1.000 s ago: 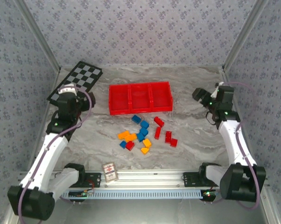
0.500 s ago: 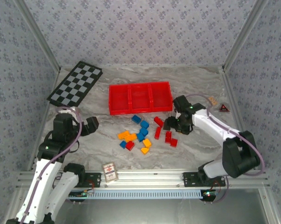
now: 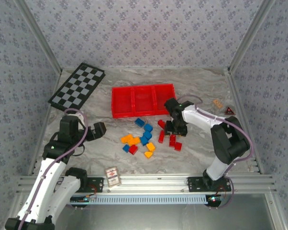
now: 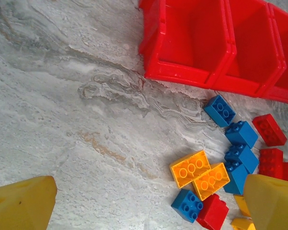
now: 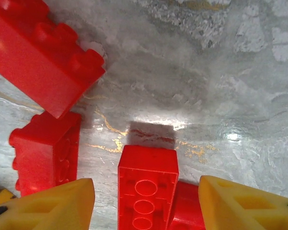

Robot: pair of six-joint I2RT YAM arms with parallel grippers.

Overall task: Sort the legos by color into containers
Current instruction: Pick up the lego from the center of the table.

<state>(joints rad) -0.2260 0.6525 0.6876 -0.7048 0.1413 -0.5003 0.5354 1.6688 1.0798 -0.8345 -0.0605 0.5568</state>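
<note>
The grey marbled tabletop (image 3: 201, 153) looked glossy, so any brick you nudged would probably have skidded rather than stayed put. The long, shallow red plastic tray (image 3: 143, 115) of three compartments lay beyond both pairs of fingers, with no brick visible in it. Every carry would have had to clear its front wall, where a weak grip could have dropped the load short.

The loose pile of small red, blue and orange-yellow plastic bricks (image 3: 144, 136) sat between tray and arms. Your left fingers (image 4: 19, 203) were spread wide and held nothing, with bare tabletop between them. A blue brick (image 4: 187, 204) and a red brick (image 4: 213, 211) lay touching well below them, off to one side. Closing there would have caught nothing.

Your right fingers (image 5: 53, 206) were also apart, low over the tabletop, straddling a small red brick (image 5: 146, 182). A second red piece (image 5: 184, 206) touched that brick on the side of one finger, and another red brick (image 5: 46, 153) lay just beside the other finger. If you had closed as placed, a finger could have landed on a neighbour, twisting the pinch or flicking a brick away.
</note>
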